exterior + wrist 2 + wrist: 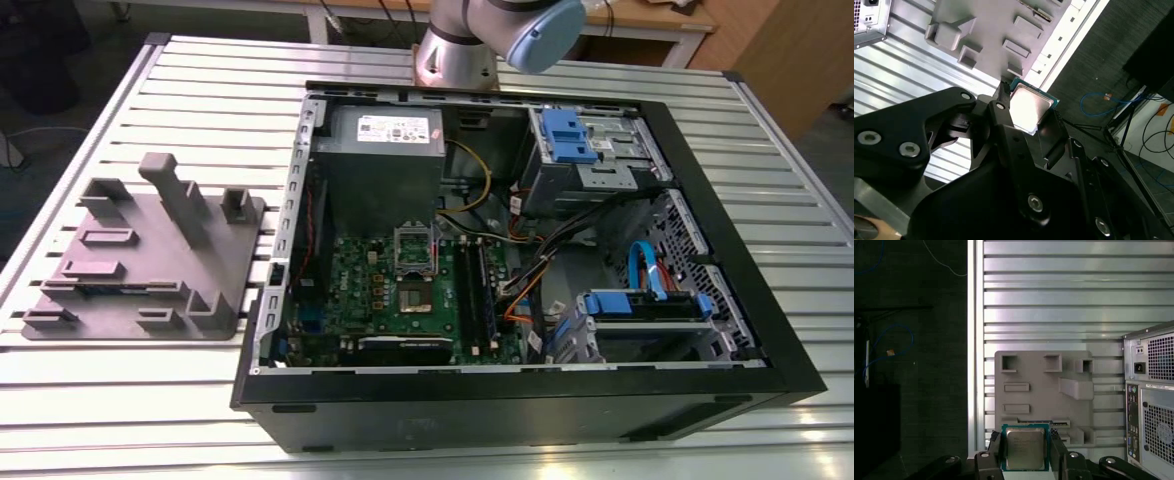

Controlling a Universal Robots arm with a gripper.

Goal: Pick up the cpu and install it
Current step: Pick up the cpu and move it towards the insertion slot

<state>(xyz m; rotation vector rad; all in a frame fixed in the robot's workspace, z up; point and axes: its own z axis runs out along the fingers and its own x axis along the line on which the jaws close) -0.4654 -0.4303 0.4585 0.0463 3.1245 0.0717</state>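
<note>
gripper [1025, 456] pinches cpu [1025, 449] side edges | well above grey fixture [1041, 390]

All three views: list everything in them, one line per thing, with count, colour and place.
cpu: one, silver-grey top with a green edge, clamped in the pincer.
table: one, silver slatted metal, under everything.
fixture plate: one, grey, on the table at the exterior view's left of the case.
computer case: one, black, lying open on the table.
motherboard: one, green, inside the case.
socket: one, dark with a metal frame, mid-motherboard.
power supply: one, grey, at the case end nearest the arm.
drive brackets: two, blue, in the case at the exterior view's right.
arm: one, silver with a pale blue cap, standing beyond the case.
pincer: one, black, shut on the cpu.
</note>
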